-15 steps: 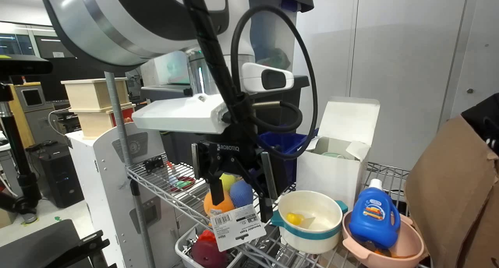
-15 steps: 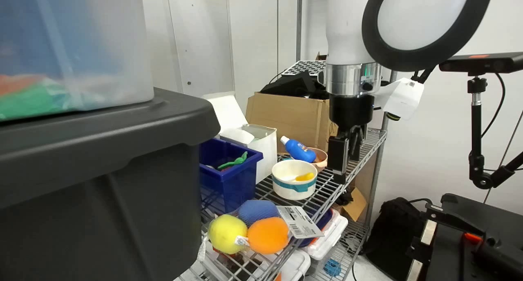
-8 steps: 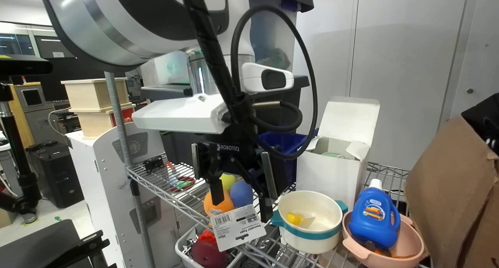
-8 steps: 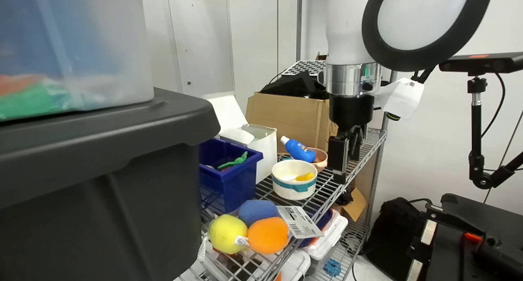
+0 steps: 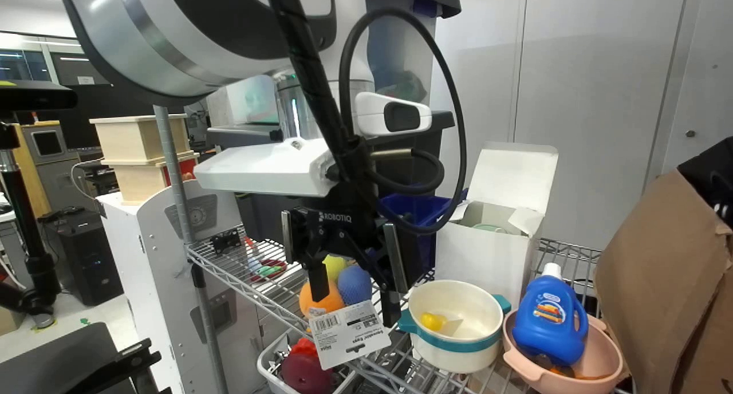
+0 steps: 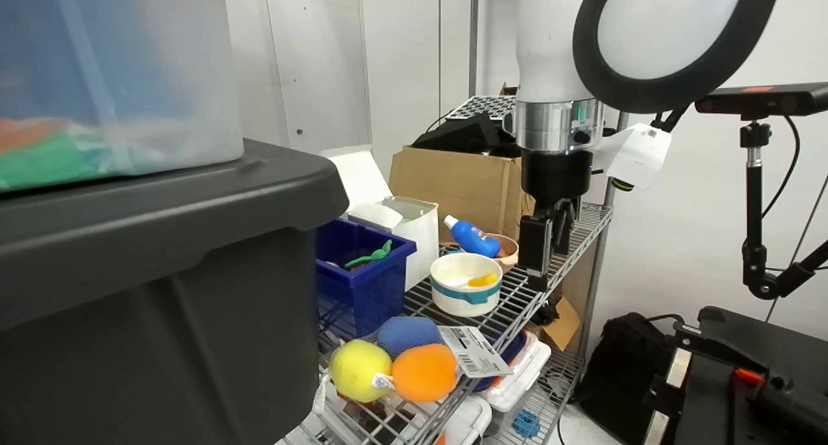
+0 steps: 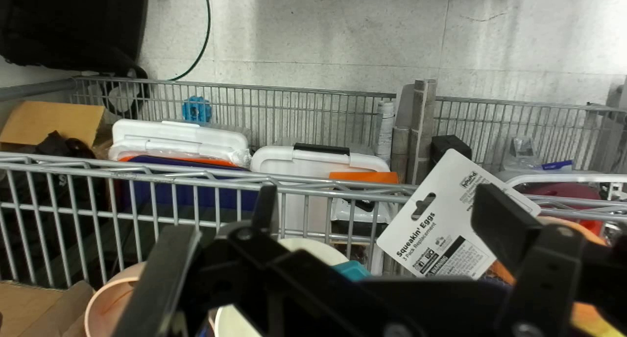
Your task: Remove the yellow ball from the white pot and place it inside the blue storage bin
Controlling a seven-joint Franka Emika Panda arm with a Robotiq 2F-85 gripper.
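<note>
The yellow ball [image 5: 433, 321] lies inside the white pot [image 5: 481, 359]. In an exterior view the yellow ball [image 6: 482, 280] shows as an elongated yellow piece in the white pot [image 6: 453, 304]. The pot has a teal band and handles. The blue storage bin [image 6: 381, 292] stands on the shelf beside the pot, with a green item inside. In an exterior view the bin [image 5: 426, 208] is partly behind the arm. My gripper [image 5: 355, 295] is open and empty, pointing down beside the pot. In the wrist view the gripper [image 7: 378, 207] hides most of the pot [image 7: 308, 249], and the ball is hidden.
Netted yellow, orange and blue balls [image 6: 424, 372] with a white card [image 7: 455, 219] lie near the gripper. A white open box [image 5: 481, 262] stands behind the pot. A pink bowl [image 5: 532, 366] holds a blue bottle [image 5: 551, 319]. A large dark grey tote [image 6: 155, 341] stands beside the bin.
</note>
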